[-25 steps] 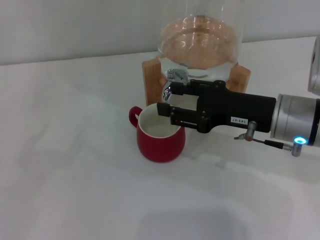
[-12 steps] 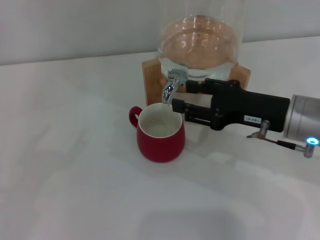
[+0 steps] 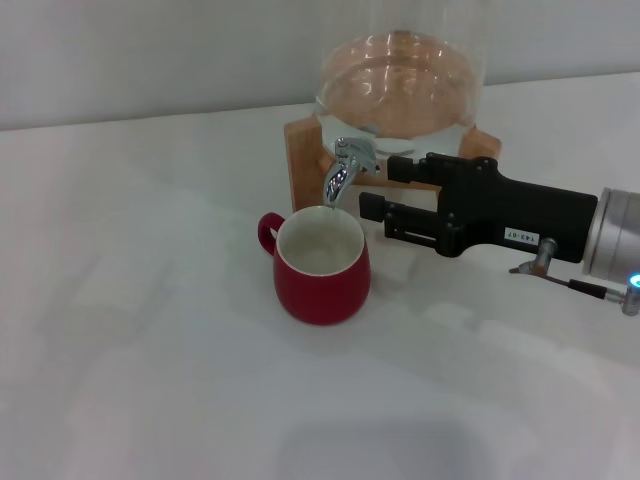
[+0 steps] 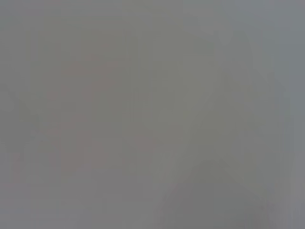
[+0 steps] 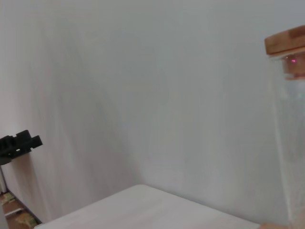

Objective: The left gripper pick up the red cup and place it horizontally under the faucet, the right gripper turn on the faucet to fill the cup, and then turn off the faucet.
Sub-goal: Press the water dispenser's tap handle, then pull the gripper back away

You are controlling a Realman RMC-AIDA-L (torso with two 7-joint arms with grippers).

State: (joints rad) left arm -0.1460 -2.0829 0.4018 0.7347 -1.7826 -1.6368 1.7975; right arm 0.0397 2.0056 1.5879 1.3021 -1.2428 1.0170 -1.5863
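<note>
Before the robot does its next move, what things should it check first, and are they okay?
1. Small glossy dark-red ceramic cup upright under the shiny chrome faucet spout: ok.
2. Water running from the spout: cannot tell.
3. How full the cup is: cannot tell.
4. Long black boxy right gripper apart from the faucet, beside it: ok.
5. Right gripper's jaws open, holding nothing: ok.
6. Left gripper away from the cup: ok.

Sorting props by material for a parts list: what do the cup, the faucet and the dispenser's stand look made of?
The red cup: glazed ceramic by its look, with a glossy red outside and a white inside. The faucet: chrome-finished metal, mirror-bright with reflections. The stand: light wood, matte with a plain tan face. All three are judged by look only.
</note>
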